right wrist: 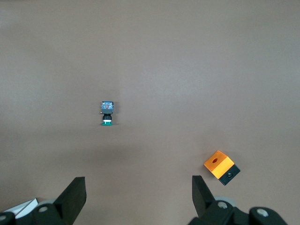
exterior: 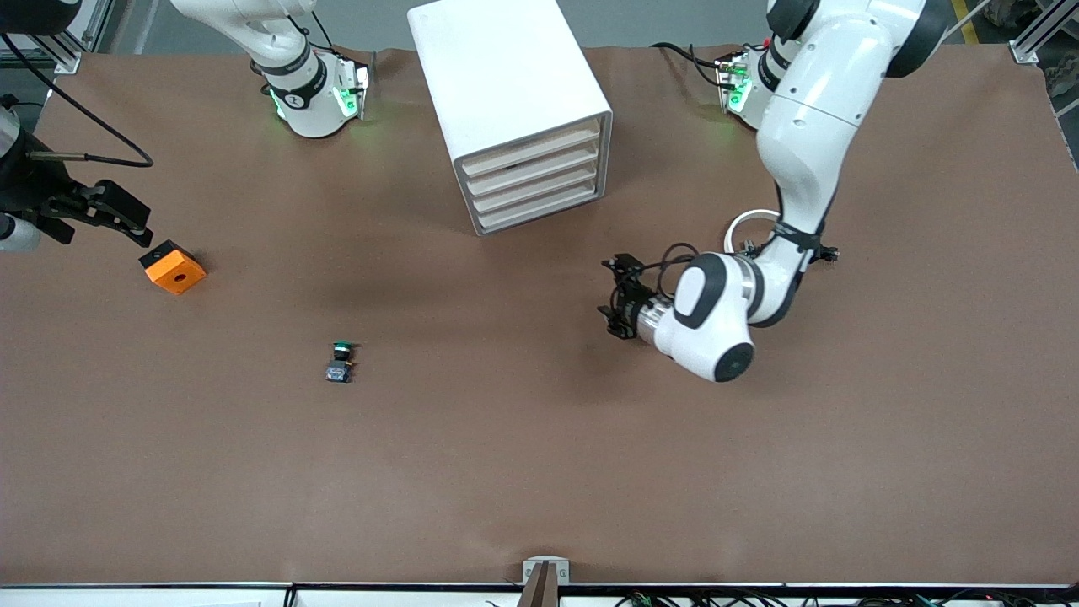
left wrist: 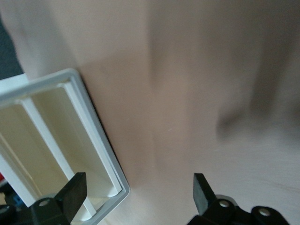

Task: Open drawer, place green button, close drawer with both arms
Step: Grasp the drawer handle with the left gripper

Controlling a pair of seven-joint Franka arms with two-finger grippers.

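This is looking like a robotics lab or test cell, not a home or a shop. Two white jointed robot arms [exterior: 792, 160] are standing on bases glowing with green indicator lights [exterior: 344, 99] at about eleven and one o'clock of the front view. A wide bench is lying under a plain brown mat [exterior: 539, 472] with no household clutter. Silver aluminium framing profiles [exterior: 1030, 38] are showing at the corners near ten and two o'clock, and loose black cables [exterior: 84, 118] are trailing along the edge at five o'clock. At six o'clock a small grey bracket [exterior: 545, 577] is sitting on the rim, possibly a camera or fixture mount.
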